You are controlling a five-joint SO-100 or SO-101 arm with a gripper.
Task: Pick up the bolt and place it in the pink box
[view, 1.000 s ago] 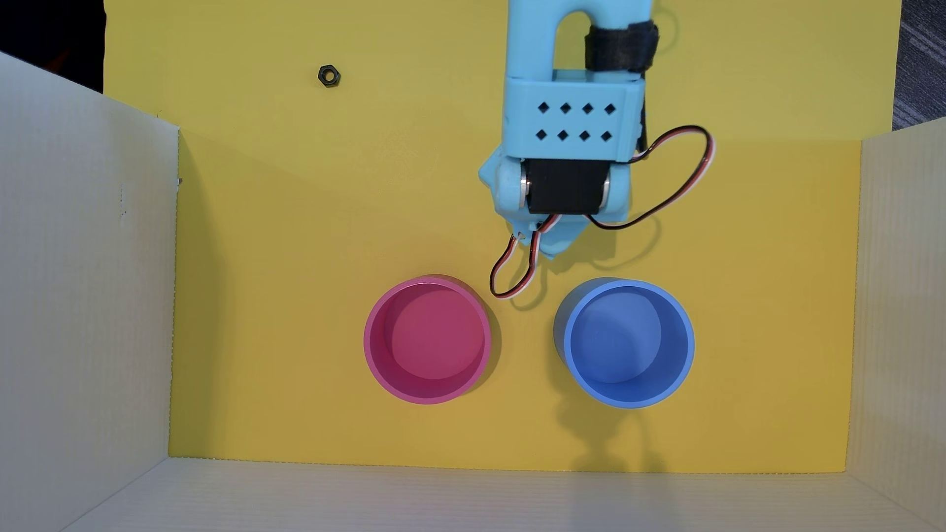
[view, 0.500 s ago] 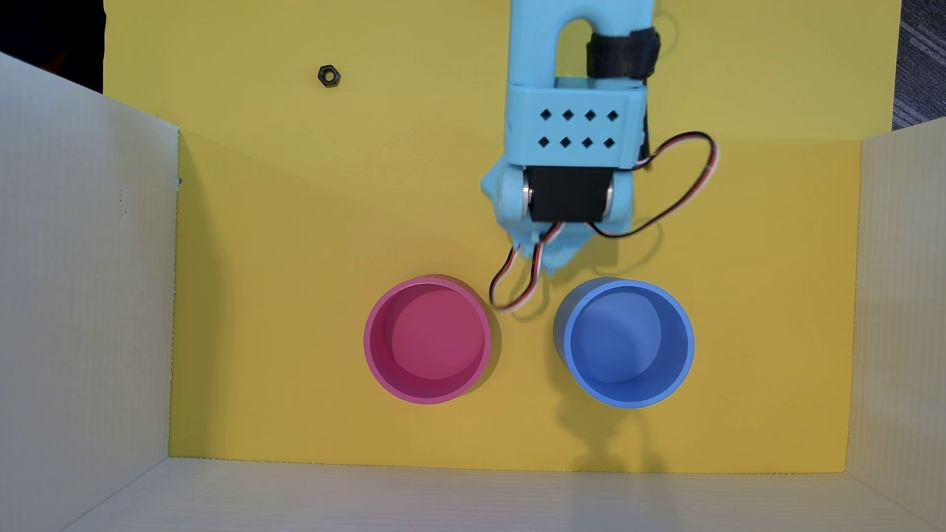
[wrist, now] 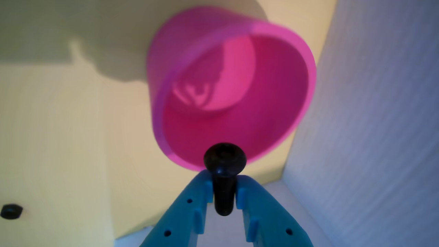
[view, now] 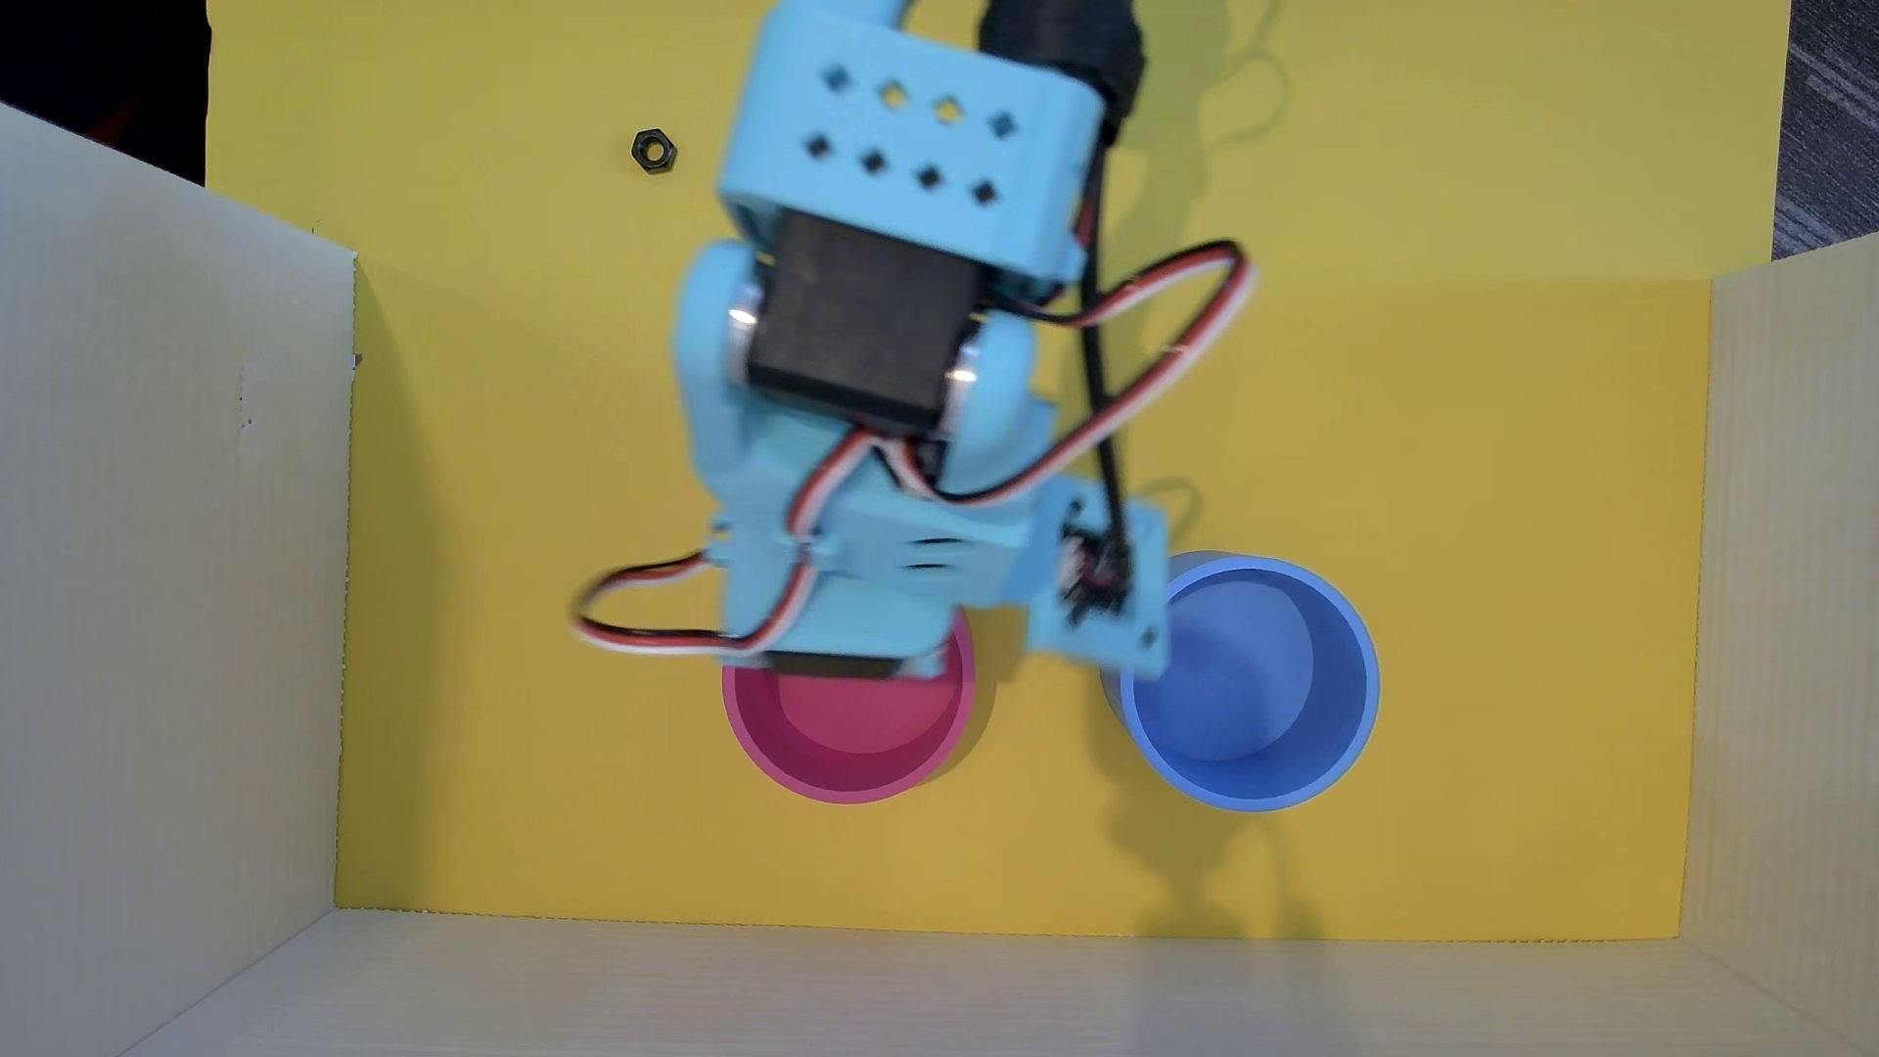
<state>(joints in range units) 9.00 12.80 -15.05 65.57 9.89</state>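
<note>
in the wrist view the two blue fingers were drawn in almost together, leaving only a narrow slot, and that slot was filled by the shank of the bolt. the gripper clamped the bolt on both sides of its shank, with the rounded head standing clear past the fingertips. the head overlapped the near rim of the pink box, whose open mouth faced the camera with its bottom bare.

in the overhead view the fingers were hidden under the arm, which reached over the upper edge of the pink box. the blue container stood to the right of it, apart. the nut lay well away on the yellow floor, and pale corrugated walls closed in the sides.
</note>
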